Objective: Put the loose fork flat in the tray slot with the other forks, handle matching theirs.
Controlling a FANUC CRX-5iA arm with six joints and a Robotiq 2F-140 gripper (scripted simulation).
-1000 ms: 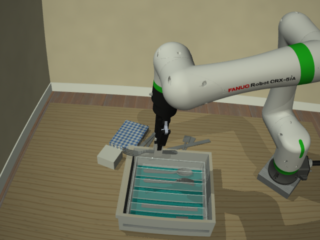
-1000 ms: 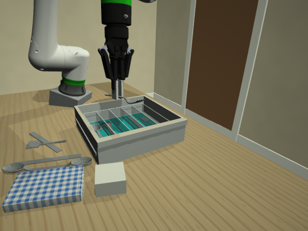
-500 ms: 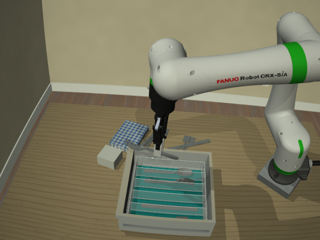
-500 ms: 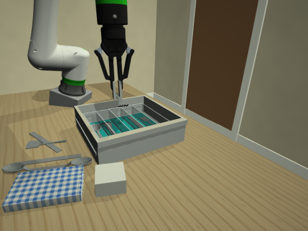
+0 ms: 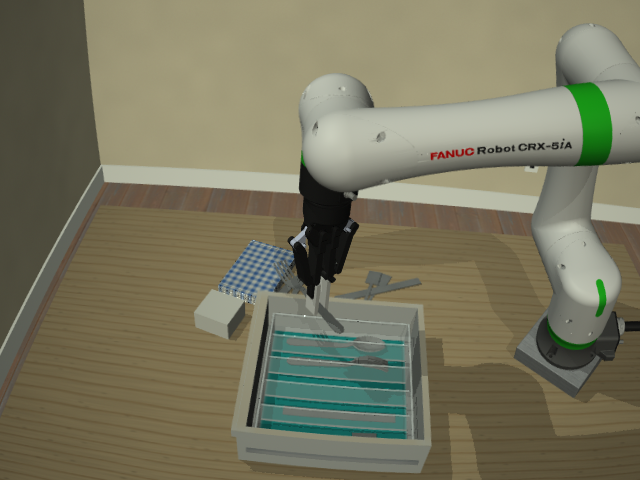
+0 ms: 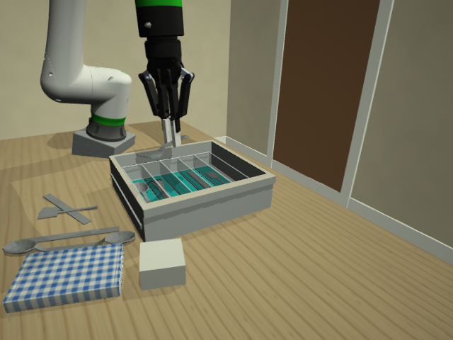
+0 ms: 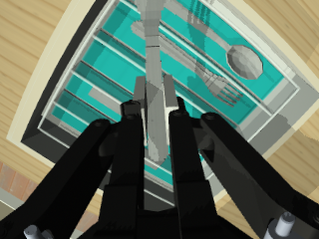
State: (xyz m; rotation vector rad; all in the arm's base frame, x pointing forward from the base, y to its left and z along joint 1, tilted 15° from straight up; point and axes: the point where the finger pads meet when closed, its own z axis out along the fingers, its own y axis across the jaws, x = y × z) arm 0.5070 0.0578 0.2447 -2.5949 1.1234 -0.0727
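Note:
My gripper (image 5: 316, 299) (image 6: 170, 140) (image 7: 155, 90) is shut on the loose fork (image 5: 330, 320) (image 7: 152, 54) and holds it by the handle, about level, just above the far rim of the tray (image 5: 330, 454) (image 6: 204, 205) (image 7: 67, 40). In the wrist view the tines point away from the fingers, out over the tray's edge. The tray has several teal-floored slots. One slot holds a spoon (image 5: 369, 342) (image 6: 141, 187) (image 7: 242, 60). The slot beside it holds another fork (image 5: 361, 361) (image 6: 158, 186) (image 7: 209, 80). Flat grey pieces lie in the nearer slots.
A blue checkered cloth (image 5: 255, 271) (image 6: 66, 278) and a pale block (image 5: 219, 312) (image 6: 162, 263) lie beside the tray. Two spoons (image 6: 66, 241) and a crossed spatula and knife (image 5: 379, 286) (image 6: 64, 208) lie on the counter. The robot's base (image 5: 563, 356) (image 6: 104, 140) stands behind the tray.

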